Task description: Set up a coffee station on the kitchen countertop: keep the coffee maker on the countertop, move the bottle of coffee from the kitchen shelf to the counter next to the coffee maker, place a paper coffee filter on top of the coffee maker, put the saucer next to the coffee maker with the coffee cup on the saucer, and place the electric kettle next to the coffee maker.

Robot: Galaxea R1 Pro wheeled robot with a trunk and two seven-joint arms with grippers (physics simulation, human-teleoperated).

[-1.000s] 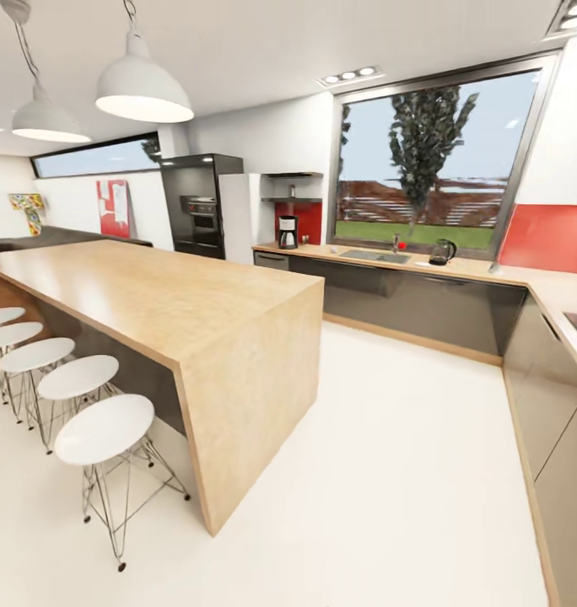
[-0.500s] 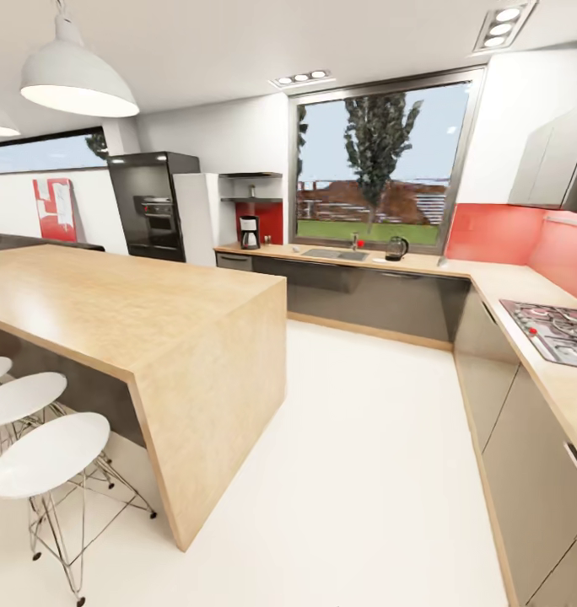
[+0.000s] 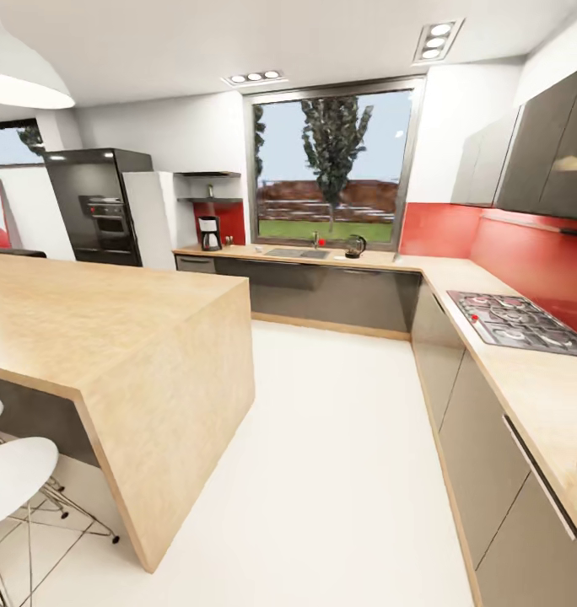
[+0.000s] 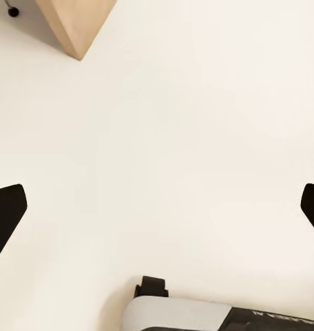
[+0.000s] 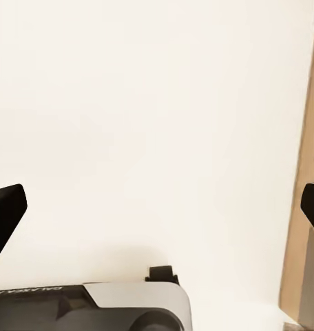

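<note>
So the camera is swinging right here: compared with a second ago, the whole picture is sliding left, the stools are mostly dropping off the edge and the stove side of the kitchen is coming in. That's the robot turning, not the furniture moving.

Going left to right in the head view: the wooden island [image 3: 111, 337] is sitting close on the left, the tall black oven cabinet is standing behind it, and then the coffee maker [image 3: 209, 233] is waiting on the far countertop [image 3: 381, 263] under the shelf [image 3: 208, 200], where a small thing that could be the coffee bottle is too tiny to call. Further along, the kettle [image 3: 354, 246] is standing by the window [image 3: 331, 169], well apart from the coffee maker. The stove [image 3: 516, 320] is showing on the right.

The left gripper [image 4: 157, 207] is hanging spread wide over bare floor, holding nothing, and the right gripper [image 5: 157, 207] is doing the same.

My read: it's lining up to drive toward that far counter, and nothing's been set up yet.
</note>
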